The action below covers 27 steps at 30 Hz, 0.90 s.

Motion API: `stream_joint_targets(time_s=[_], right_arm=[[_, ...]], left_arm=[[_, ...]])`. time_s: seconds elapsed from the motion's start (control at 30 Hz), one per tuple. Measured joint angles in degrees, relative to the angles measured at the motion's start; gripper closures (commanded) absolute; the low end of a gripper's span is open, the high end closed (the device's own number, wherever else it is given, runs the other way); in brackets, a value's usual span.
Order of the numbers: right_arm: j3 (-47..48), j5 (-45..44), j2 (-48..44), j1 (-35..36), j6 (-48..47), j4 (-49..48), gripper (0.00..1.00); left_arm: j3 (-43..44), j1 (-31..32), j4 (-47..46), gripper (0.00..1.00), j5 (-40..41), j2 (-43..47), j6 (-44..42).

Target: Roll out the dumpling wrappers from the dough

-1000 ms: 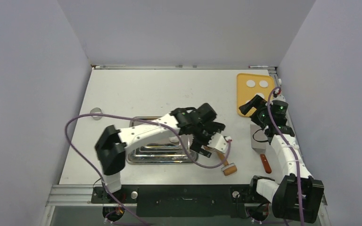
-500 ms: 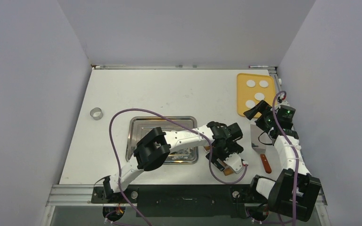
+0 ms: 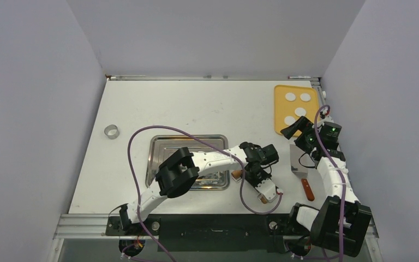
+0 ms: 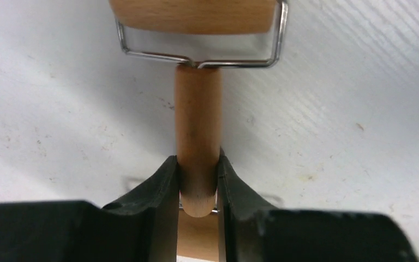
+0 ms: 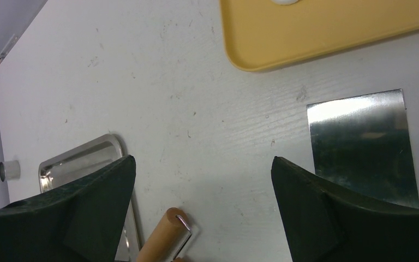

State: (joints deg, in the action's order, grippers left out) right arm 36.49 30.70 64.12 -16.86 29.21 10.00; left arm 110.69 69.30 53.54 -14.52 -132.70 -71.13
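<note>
looks mostly done imo: on the white table (image 3: 169,103), the yellow plastic board (image 3: 283,90) in the far right corner holds four small round white dumpling wrappers (image 3: 290,97). left gripper (image 4: 196,164) is clamped on the small wooden roller (image 4: 198,125) by its handle near the front edge, and right gripper (image 5: 201,161) hangs wide open and empty near the shiny metal scraper (image 5: 363,147). there's plenty of bare table behind the rectangular steel tray (image 3: 158,143).

Rolling pin handle (image 4: 197,120): is being clamped near its rounded end by the left gripper (image 4: 197,166).
Wooden roller (image 4: 196,13): is being carried by a wire yoke (image 4: 142,53) at the handle's far end.
Table (image 4: 60,114): is being seen beneath, white and speckled.
</note>
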Motion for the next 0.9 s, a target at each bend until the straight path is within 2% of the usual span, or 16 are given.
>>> stream_joint_targets(time_s=[0.23,0.33,0.43,0.6,0.7,0.8,0.9], right_arm=[[1.1,-0.7,-0.2,-1.5,-0.1,2.8,0.09],[3.5,-1.4,-0.7,-4.7,-0.1,5.1,0.03],[6.0,-1.2,-2.2,-7.5,0.3,5.7,0.02],[6.7,6.0,-3.3,-7.5,3.3,2.4,0.02],[6.7,10.2,-2.4,-4.2,4.9,0.7,0.04],[7.6,12.6,-0.6,4.4,5.5,0.1,0.08],[8.7,14.4,2.1,12.0,7.6,-2.3,0.09]], left_arm=[[-3.0,-0.1,-4.8,1.0,1.0,1.5,4.5],[-3.6,-0.6,-7.2,1.0,1.7,2.0,10.3],[-4.7,-2.3,-9.6,1.0,1.5,3.5,17.2],[-13.2,-7.9,-14.5,1.0,2.4,14.1,25.7],[-19.0,-10.8,-17.7,1.0,5.4,22.3,28.1],[-22.4,-12.6,-20.3,1.0,7.2,28.6,29.8],[-24.2,-14.1,-22.9,1.0,8.0,31.9,31.2]])
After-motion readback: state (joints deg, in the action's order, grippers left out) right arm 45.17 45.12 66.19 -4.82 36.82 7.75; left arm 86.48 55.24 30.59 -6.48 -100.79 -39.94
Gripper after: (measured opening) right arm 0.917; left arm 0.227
